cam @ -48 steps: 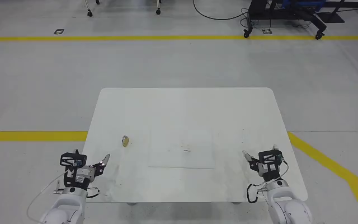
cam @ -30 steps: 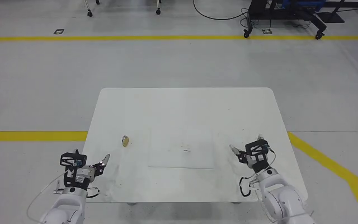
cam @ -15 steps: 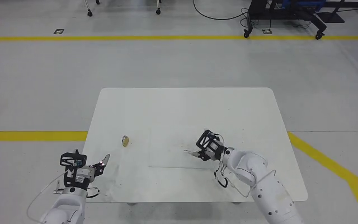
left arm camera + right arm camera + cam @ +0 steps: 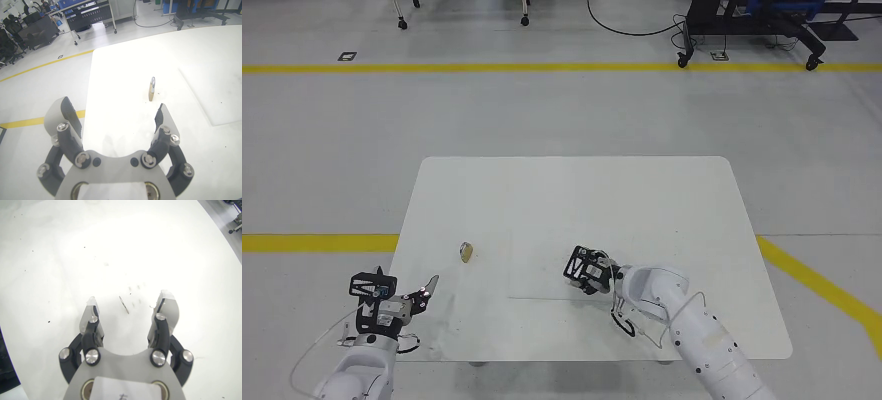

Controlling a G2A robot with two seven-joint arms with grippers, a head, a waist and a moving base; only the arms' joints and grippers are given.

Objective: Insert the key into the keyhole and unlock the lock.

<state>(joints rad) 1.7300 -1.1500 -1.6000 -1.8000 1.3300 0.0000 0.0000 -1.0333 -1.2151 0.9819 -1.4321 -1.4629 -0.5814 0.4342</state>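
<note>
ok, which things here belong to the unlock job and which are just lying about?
Job:
- key, on the mat between the jaws of the open right gripper
- padlock
- left gripper, open

Lying about:
- white mat
- table

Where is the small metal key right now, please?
Right wrist view: the small metal key lies on the white mat, between the open jaws of the right gripper.

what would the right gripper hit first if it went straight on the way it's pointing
Probably the key, which lies just ahead between the open jaws of the right gripper. Depth is unclear, so the jaws might touch the mat beside it first.
</note>
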